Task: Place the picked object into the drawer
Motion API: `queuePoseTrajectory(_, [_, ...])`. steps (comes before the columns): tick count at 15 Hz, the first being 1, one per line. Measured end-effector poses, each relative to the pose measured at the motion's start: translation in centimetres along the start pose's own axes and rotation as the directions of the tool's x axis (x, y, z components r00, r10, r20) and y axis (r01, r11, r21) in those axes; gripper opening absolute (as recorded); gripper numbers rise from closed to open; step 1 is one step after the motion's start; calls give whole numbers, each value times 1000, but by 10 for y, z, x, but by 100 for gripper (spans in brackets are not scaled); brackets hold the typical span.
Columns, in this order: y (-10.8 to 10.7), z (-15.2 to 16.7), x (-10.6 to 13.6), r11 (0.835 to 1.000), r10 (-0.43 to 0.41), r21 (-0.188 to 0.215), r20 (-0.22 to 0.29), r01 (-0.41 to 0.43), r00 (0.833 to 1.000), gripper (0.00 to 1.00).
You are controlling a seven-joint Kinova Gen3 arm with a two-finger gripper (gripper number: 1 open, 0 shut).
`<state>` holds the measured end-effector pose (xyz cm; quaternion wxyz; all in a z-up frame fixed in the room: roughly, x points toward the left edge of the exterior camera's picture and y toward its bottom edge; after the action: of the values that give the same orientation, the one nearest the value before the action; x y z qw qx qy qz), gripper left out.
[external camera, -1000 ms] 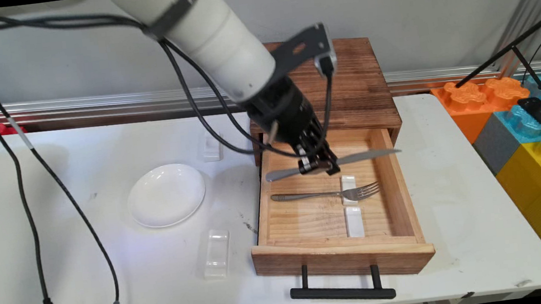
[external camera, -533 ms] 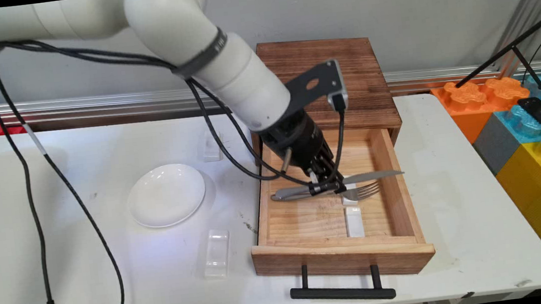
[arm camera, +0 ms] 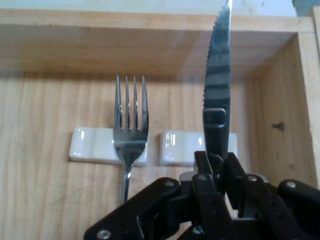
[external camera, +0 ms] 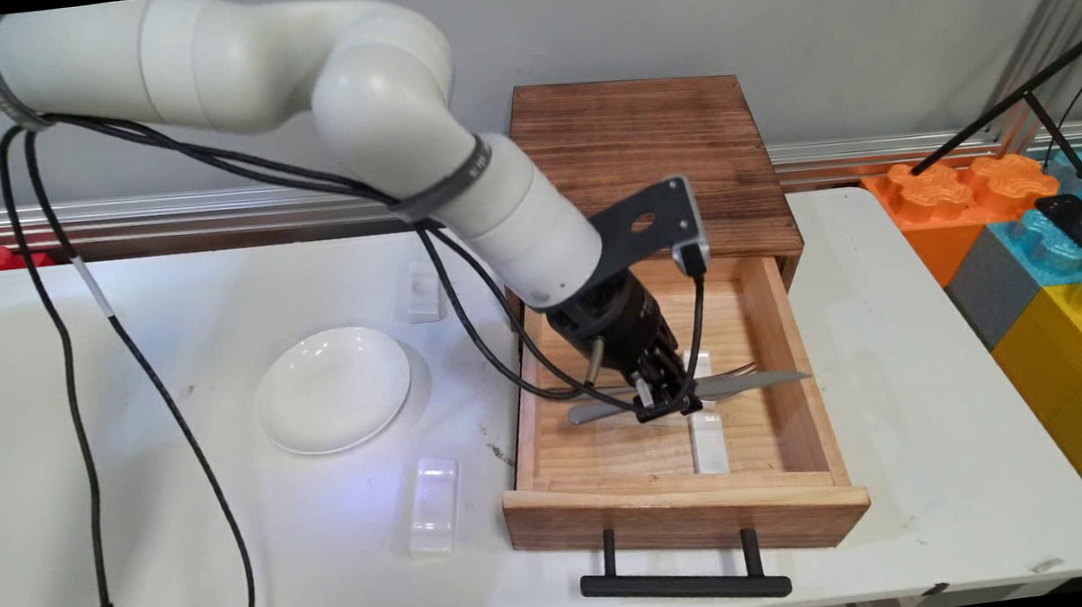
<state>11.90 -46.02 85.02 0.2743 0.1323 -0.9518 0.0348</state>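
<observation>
My gripper (external camera: 664, 401) is low inside the open wooden drawer (external camera: 684, 520), shut on a serrated table knife (external camera: 755, 382) at mid-length, the blade pointing right. A fork (external camera: 737, 370) lies just behind the knife, its neck on a white rest (external camera: 698, 361). A second white rest (external camera: 709, 443) lies nearer the drawer front. In the hand view the gripper (arm camera: 216, 165) holds the knife (arm camera: 218, 85) on edge over the right-hand rest (arm camera: 177, 147). The fork (arm camera: 130, 125) lies on the left-hand rest (arm camera: 85, 145). I cannot tell whether the knife touches the rest.
The drawer juts from a dark wooden cabinet (external camera: 646, 152), with its black handle (external camera: 686, 585) toward the table's near edge. A white plate (external camera: 333, 389) and two clear rests (external camera: 433, 504) (external camera: 423, 291) lie left of it. Coloured foam blocks (external camera: 1047, 240) stand at the right.
The gripper has come down and toward the drawer's front with the knife, from above the drawer's back part to just in front of the fork.
</observation>
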Motion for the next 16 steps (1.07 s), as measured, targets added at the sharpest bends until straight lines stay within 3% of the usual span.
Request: queuePoseTrajectory(16, [2,53,-25,999,-42,-19,20,42,999,0])
